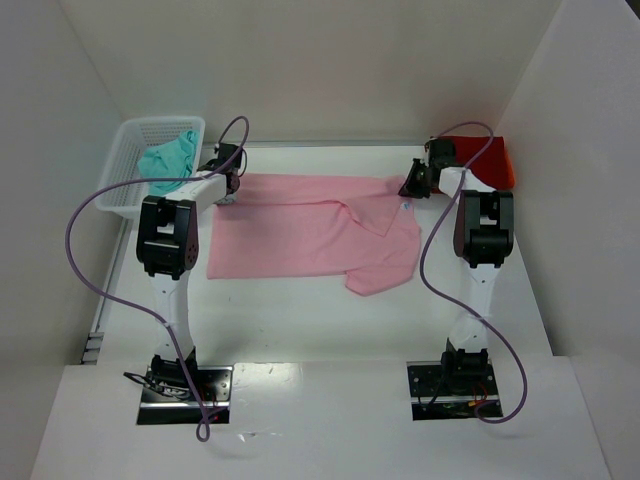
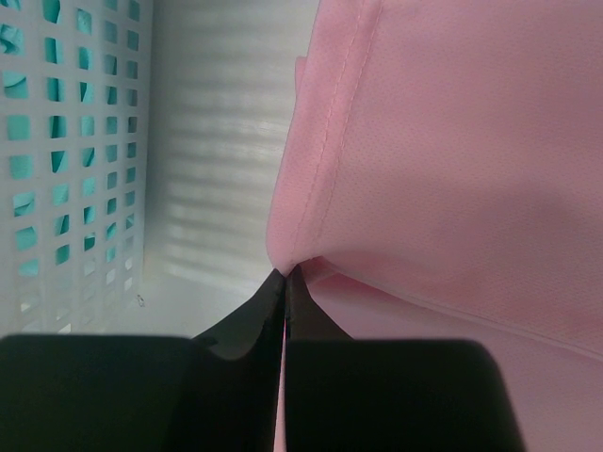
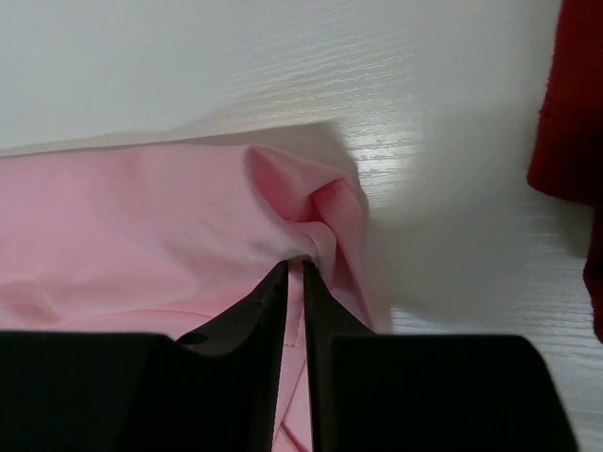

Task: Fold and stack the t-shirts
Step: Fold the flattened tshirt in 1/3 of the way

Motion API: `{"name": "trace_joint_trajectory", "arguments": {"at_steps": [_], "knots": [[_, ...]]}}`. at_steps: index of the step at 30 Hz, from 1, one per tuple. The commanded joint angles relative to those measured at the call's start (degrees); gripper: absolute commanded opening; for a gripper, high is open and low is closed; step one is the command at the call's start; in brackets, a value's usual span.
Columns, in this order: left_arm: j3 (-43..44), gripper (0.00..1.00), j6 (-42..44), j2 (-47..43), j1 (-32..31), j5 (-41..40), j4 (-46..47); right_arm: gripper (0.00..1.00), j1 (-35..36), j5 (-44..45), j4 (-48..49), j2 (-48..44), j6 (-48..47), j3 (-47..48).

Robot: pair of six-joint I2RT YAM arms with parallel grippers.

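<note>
Overhead, top view: pink t-shirt (image 1: 300,225) lies spread on table (image 1: 320,320), one sleeve turned in. Left gripper (image 1: 230,192) sits at its far-left corner, beside basket (image 1: 125,165) holding teal t-shirt (image 1: 168,160). Right gripper (image 1: 410,186) sits at the far-right corner, near red t-shirt (image 1: 490,160).

Left wrist: jaws closed tight on a thin pinch of pink hem. Risk: so little cloth may slip free on lifting.

Right wrist: jaws nearly closed on a bunched pink fold. Risk: unequal grips skew the fold.

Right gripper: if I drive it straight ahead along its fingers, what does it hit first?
The bunched fold of the pink t-shirt it pinches, directly ahead of the right gripper; beyond that, the table, though depth is unclear.
</note>
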Motion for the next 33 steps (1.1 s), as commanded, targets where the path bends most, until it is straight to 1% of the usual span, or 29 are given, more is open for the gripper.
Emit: {"name": "trace_joint_trajectory", "arguments": {"at_steps": [1,2,3,4,6,12,16,20,22,24,25,27,28,30,31,32,33], "knots": [[0.49,0.0,0.53,-1.45,-0.07,-1.58,0.27,0.15,0.16,5.81,-3.51,0.87,-1.11,1.67],[0.49,0.0,0.53,-1.45,-0.07,-1.59,0.27,0.15,0.16,6.34,-3.51,0.87,-1.11,1.67],[0.49,0.0,0.53,-0.93,-0.07,-1.59,0.27,0.13,0.16,6.34,-4.03,0.27,-1.11,1.67],[0.49,0.0,0.53,-0.93,-0.07,-2.11,0.27,0.12,0.16,7.13,-4.04,0.26,-1.11,1.67],[0.49,0.0,0.53,-0.93,-0.07,-2.12,0.27,0.09,-0.98,7.66,-4.04,-0.26,-1.11,1.67],[-0.64,0.0,1.05,-1.45,-0.07,-3.26,0.8,0.03,-2.04,7.66,-4.04,-0.27,-1.11,1.67],[-1.18,0.0,2.2,-1.98,-0.07,-5.19,0.8,0.02,-2.04,7.66,-4.04,-0.27,-1.11,1.67],[-1.18,0.0,3.25,-1.98,-0.07,-4.67,1.32,0.02,-2.04,7.66,-4.04,-0.27,-1.11,1.67],[-1.18,0.05,3.25,-2.5,-0.07,-4.67,1.32,0.02,-2.04,7.05,-4.04,-0.27,-1.11,1.67],[-1.7,0.07,3.25,-2.51,-0.6,-4.05,1.32,0.02,-2.04,5.56,-4.04,-0.27,-1.11,1.67],[-1.7,0.07,3.25,-3.12,-0.6,-3.36,1.85,0.07,-2.04,4.77,-4.04,-0.88,-1.11,1.67],[-1.7,0.1,3.78,-3.64,-0.6,-2.73,1.85,0.12,-2.04,3.45,-3.43,-1.41,-1.11,1.67],[-1.7,0.1,3.78,-3.65,-1.12,-2.21,1.85,0.18,-2.04,1.96,-3.42,-2.19,-1.11,1.67],[-1.18,0.13,3.78,-4.96,-1.12,-1.42,1.85,0.22,-2.04,-1.64,-2.72,-4.22,-0.59,1.67],[-1.18,0.16,3.78,-5.93,-1.65,-0.89,1.85,0.26,-2.04,-2.87,-2.02,-5.96,-0.59,1.67],[-1.18,0.19,3.26,-5.93,-1.65,-0.02,1.85,0.28,-2.04,-4.1,-2.02,-5.98,0.02,1.67],[-0.57,0.28,3.25,-6.46,-1.65,-0.01,1.33,0.3,-2.04,-6.29,-1.06,-7.9,0.03,1.67]]}}
